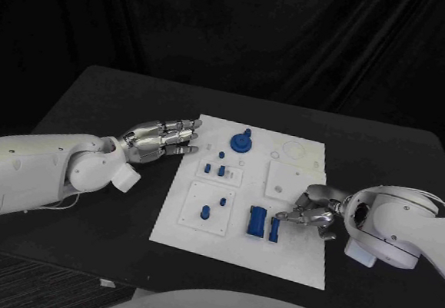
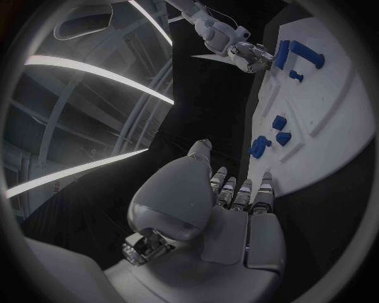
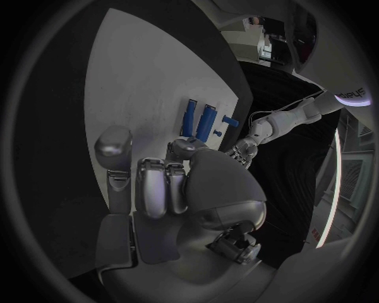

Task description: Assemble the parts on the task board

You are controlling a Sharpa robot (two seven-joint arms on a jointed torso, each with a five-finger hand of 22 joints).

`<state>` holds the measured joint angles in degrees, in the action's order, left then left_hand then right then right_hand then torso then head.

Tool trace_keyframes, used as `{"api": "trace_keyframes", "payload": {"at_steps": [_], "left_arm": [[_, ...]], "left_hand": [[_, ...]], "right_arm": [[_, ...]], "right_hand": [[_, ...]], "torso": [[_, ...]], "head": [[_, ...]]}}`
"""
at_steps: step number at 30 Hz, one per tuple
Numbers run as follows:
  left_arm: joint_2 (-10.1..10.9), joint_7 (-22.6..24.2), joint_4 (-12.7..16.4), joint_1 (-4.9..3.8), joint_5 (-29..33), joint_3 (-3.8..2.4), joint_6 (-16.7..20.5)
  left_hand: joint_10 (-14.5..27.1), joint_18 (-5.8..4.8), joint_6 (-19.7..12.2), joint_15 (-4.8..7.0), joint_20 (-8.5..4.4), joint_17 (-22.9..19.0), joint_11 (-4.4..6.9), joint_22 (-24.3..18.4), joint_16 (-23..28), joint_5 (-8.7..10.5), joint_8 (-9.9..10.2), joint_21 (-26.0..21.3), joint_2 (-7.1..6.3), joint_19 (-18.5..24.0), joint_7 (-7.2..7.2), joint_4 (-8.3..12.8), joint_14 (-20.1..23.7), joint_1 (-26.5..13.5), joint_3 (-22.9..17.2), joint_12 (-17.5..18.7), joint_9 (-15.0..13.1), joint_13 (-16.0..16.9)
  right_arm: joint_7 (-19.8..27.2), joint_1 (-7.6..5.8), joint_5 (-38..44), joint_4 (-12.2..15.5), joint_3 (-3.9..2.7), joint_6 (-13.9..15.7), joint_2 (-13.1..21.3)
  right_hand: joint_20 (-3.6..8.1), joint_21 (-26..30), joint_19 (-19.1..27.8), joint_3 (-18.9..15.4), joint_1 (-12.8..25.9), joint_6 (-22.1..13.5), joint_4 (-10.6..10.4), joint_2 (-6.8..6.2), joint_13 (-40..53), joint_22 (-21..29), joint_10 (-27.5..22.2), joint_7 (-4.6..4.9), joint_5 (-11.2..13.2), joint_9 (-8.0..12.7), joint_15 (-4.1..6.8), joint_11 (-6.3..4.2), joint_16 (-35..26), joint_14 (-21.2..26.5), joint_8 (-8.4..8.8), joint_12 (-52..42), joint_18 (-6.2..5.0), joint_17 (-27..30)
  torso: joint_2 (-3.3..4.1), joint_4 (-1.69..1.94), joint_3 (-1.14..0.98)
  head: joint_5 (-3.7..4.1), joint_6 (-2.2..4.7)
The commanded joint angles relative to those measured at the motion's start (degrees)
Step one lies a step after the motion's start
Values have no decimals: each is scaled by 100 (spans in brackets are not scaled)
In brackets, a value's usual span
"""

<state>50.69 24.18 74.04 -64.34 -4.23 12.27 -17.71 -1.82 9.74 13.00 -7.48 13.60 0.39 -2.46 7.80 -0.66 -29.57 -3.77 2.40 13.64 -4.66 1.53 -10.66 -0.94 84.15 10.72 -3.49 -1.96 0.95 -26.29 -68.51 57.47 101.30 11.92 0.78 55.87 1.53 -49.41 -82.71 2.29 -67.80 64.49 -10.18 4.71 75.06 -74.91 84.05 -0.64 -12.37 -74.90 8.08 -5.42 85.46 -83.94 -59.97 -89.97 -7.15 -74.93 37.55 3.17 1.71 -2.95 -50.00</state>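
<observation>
Task board [image 1: 295, 259] with blue parts [image 1: 262, 223], right hand [image 1: 313, 211] above

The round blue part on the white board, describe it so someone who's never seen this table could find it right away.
Start at the white task board in the middle of the black table. Go to its far edge, near the left hand. The round blue part lies there, a disc with a knob on top, while the other blue pieces are small pegs or long bars.

Task board [image 1: 235, 237]: matt white plastic, smooth. Parts [image 1: 255, 222]: blue plastic, slight sheen. Left hand [image 1: 163, 138] and right hand [image 1: 313, 213]: glossy silver metal look. Tabletop [image 1: 119, 97]: matt black. Backdrop [image 1: 252, 26]: black cloth, folded.
</observation>
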Motion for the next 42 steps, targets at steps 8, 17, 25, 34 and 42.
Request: {"api": "trace_keyframes", "payload": {"at_steps": [8, 17, 25, 34, 42], "left_arm": [[-8, 51, 8, 12, 24, -5, -83], [-9, 45, 10, 15, 24, -5, -87], [-13, 41, 9, 17, 24, -5, -95], [-10, 44, 9, 19, 24, -5, -92], [14, 157, 30, 20, 24, -5, -50]], "left_hand": [[2, 17, 1, -48, 3, 9, -57, -6, -41, -29, -27, 35, 55, -39, 18, 29, -2, 0, -5, -37, -5, 6], [3, 17, 1, -48, 3, 9, -57, -7, -40, -31, -27, 34, 54, -38, 17, 32, -2, 0, -6, -35, -5, 5], [3, 16, 3, -49, 3, 9, -58, -9, -41, -34, -28, 34, 53, -38, 17, 36, -2, 0, -8, -37, -5, 6], [4, 16, -4, -50, 4, 9, -58, -11, -41, -35, -27, 34, 53, -37, 17, 39, -2, 1, -9, -36, -4, 5], [2, 16, 3, -51, 4, 10, -61, -2, -44, -37, -29, 37, 53, -43, 14, 43, -5, 1, -11, -42, -5, 7]], "right_arm": [[-164, 22, 29, 11, 0, -214, -17], [-248, 29, 29, -14, 0, -240, -44], [-347, 56, 29, -78, 0, -270, -104], [-347, 77, 29, -158, 0, -224, -154], [-82, 80, 29, -121, -1, 69, -55]], "right_hand": [[37, 30, 9, 15, -132, 28, 115, -43, 1494, -586, 595, -153, -16, -419, 45, -29, -23, -382, -372, -3, 23, -212], [36, 42, 15, 43, -221, -58, 215, -71, 1494, -583, 595, -148, 2, -392, 42, -26, -26, -381, -259, -3, 21, -205], [34, 47, 17, 100, -315, -120, 306, -45, 1494, -581, 595, -142, 11, -366, 39, -21, -34, -378, -157, -3, 20, -185], [30, 84, 26, 134, -314, -376, 311, 7, 1494, -572, 595, -127, 16, -244, 34, -11, -42, -374, 159, -3, 15, -168], [12, 175, 54, 104, -217, -838, 265, -26, 1494, -551, 595, -97, 16, 45, 13, 16, -76, -360, 810, -3, 3, -95]], "torso": [[0, 0, 0], [1, 1, 0], [1, 1, -1], [1, 1, 0], [1, 0, 0]], "head": [[-4, 0], [2, 0], [2, 0], [-6, 0], [-22, 0]]}}
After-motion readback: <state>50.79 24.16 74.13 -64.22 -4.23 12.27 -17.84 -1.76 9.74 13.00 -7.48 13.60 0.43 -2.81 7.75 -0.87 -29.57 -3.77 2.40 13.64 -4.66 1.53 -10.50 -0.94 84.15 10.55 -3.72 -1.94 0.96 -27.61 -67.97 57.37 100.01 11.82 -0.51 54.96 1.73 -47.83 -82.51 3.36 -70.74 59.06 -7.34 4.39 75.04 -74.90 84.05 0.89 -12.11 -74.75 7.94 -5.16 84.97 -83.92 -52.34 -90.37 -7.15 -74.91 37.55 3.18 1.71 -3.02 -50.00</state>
